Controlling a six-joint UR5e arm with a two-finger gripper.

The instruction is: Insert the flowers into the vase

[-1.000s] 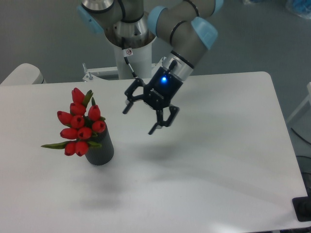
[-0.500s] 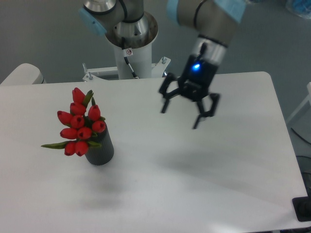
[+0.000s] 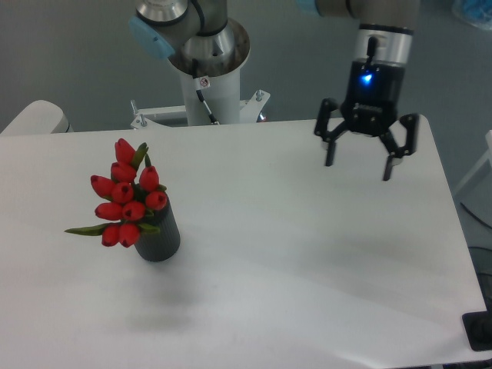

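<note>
Since a second earlier, your gripper (image 3: 360, 161) had swung from just beside the bouquet, over the middle of the surface (image 3: 292, 261), out to the far right, well apart from the flowers (image 3: 124, 195); its wrist had turned but was still tilted. The fingers (image 3: 330, 151) were spread wide and held nothing, as before, with the blue light on the gripper body lit. The tulips and the vase (image 3: 161, 234) had not shifted at all.

Nearest you on the left, one dark grey vase stood upright on the white surface. One bunch of red tulips sat in its mouth, leaning up and to the left, wider than the vase; about nine closed blooms could be counted, with one green leaf sticking out low to the left. Nothing stood between vase and gripper.

At the near right corner a small black object (image 3: 478, 330) sat at the edge; what it was could not be told. Farther back rose the white mounting column (image 3: 206, 84) of the arm, and a pale rounded shape (image 3: 34, 117) showed at the far left.
</note>
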